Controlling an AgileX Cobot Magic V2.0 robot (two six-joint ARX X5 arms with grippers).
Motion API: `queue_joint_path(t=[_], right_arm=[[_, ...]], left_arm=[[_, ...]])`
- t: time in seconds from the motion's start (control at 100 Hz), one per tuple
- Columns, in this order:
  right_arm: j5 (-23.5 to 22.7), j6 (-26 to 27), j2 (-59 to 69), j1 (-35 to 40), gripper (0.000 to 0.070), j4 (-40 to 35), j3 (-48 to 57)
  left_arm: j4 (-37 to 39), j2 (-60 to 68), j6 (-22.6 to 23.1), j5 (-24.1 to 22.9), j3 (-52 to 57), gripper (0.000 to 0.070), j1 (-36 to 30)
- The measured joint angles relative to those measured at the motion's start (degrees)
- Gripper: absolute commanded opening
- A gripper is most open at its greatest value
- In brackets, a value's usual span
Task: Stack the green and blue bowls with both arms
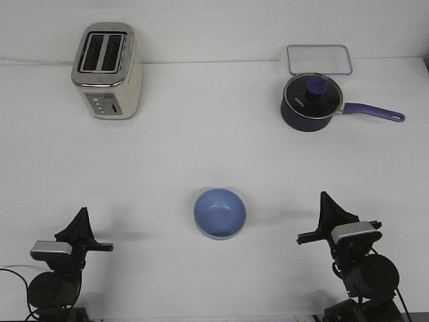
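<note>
**Blue bowl mid-worktop, both arms low at the near edge**

Worktop: plain white, fills the front view.

Toaster: cream and steel, two slots, upright near the far-left corner, controls on its near face.

Saucepan: dark navy, glass lid with blue knob, near the far-right corner. Its long blue handle runs toward the right edge.

Clear lid: a flat rectangular piece with a blue rim, just behind the saucepan, against the far edge.

Blue bowl: periwinkle, upright, open side up, near the middle of the worktop toward the near edge, between the two arms and apart from both. A pale rim shows under its near side; cannot tell whether this is the green bowl nested beneath it.

Right gripper: near-right corner, tip pointing up and away, holding nothing. Fingers together.

Left gripper: near-left corner, same posture, holding nothing. The fingers are together.
</note>
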Motion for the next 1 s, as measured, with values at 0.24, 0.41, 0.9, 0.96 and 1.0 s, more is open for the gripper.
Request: queue_joint_path(t=[0.24, 0.41, 0.9, 0.96, 1.0], right_arm=[[-5.3, -10.9, -9.4, -10.3, 0.0000, 0.0, -9.3], [-6.7, -17.6, -14.0, -14.5, 0.0000, -0.6, -16.7], [-7.8, -20.8, -14.1, -15.6, 0.0000, 3.9, -20.7], [-7.8, -20.8, -14.1, -15.6, 0.0000, 4.0, -20.7], [-7.8, -20.8, -14.1, -15.6, 0.0000, 4.0, -20.7]], left_arm=[[0.0, 0.0, 0.0, 0.0, 0.0, 0.0015, 0.0], [0.0, 0.0, 0.0, 0.0, 0.0, 0.0015, 0.0], [0.0, 0.0, 0.0, 0.0, 0.0, 0.0015, 0.0], [0.0, 0.0, 0.0, 0.0, 0.0, 0.0015, 0.0], [0.0, 0.0, 0.0, 0.0, 0.0, 0.0015, 0.0]])
